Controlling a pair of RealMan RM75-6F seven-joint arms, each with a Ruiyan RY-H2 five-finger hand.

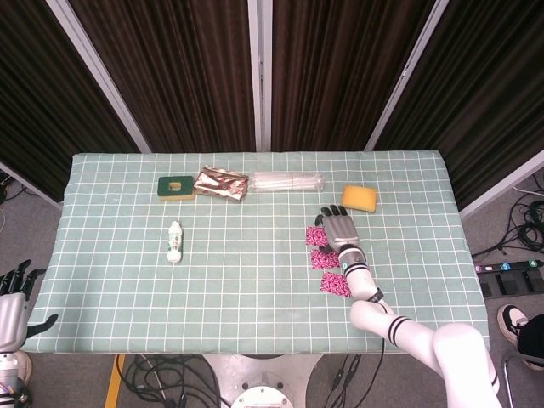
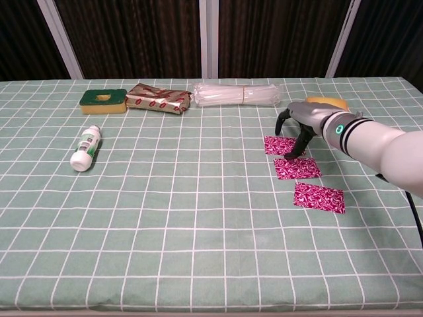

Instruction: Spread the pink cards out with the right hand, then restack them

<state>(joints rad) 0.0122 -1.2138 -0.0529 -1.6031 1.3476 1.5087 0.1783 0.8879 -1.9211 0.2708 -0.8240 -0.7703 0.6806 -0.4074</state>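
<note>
My three pink cards [image 2: 297, 168], patterned magenta, lie flat and separate in a diagonal row just below the yellow sponge [image 2: 327, 102], the farthest card nearest it.

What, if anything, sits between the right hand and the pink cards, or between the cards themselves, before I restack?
Nothing visible does. The right hand is arched over the far pink card, and only bare tablecloth lies between it, the middle card and the near card. The yellow sponge lies beyond the hand.

left hand [image 1: 12, 299] cut off by frame edge
</note>
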